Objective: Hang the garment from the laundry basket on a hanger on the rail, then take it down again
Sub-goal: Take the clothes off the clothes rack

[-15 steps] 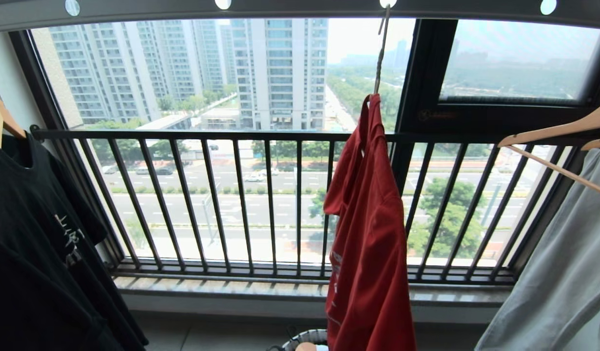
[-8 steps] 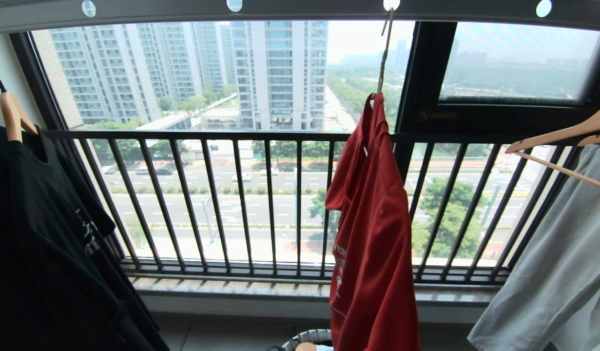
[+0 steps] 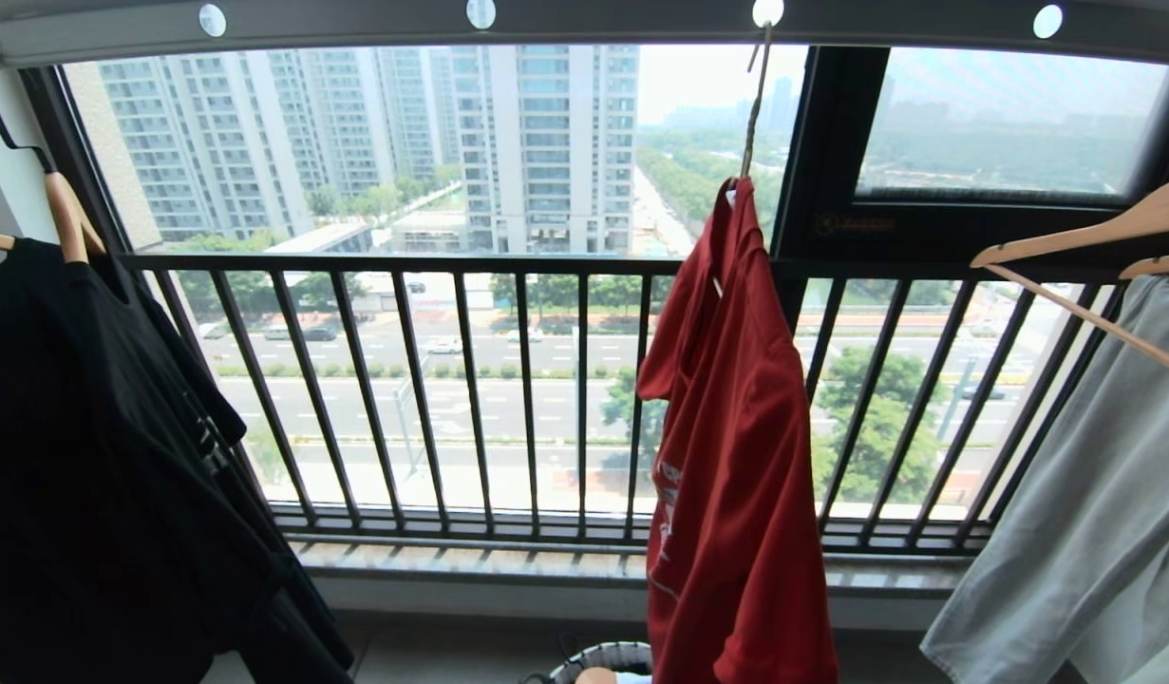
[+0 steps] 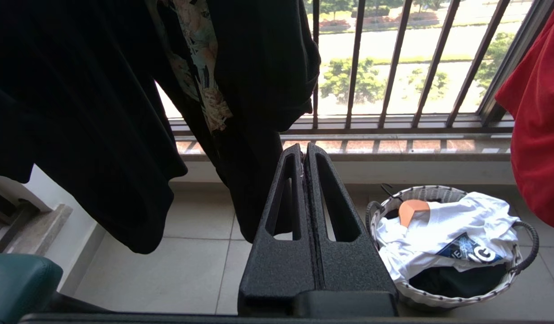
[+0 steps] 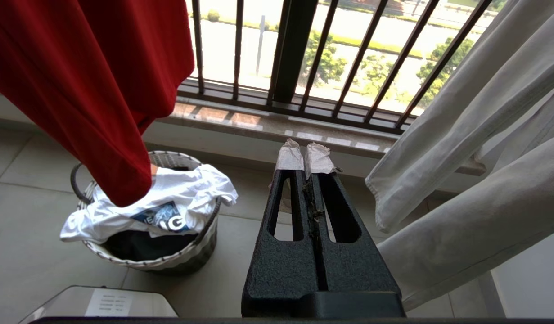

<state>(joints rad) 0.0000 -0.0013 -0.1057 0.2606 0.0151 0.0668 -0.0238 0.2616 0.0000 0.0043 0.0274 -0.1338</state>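
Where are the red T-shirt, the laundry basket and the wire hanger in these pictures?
red T-shirt [image 3: 736,427]: head view, on the middle of its hanging body.
laundry basket [image 4: 443,300]: left wrist view, on its patterned near rim.
wire hanger [image 3: 753,109]: head view, on its twisted neck below the rail.

Hanger [image 3: 753,104] shoulders (inside garment [image 3: 736,456]) hidden

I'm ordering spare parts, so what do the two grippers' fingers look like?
Both are matte black with a rough, grainy texture: two long tapering fingers, each with an elongated slot cut through it. The left gripper has bare black tips; the right gripper has its tips wrapped in frayed whitish tape.
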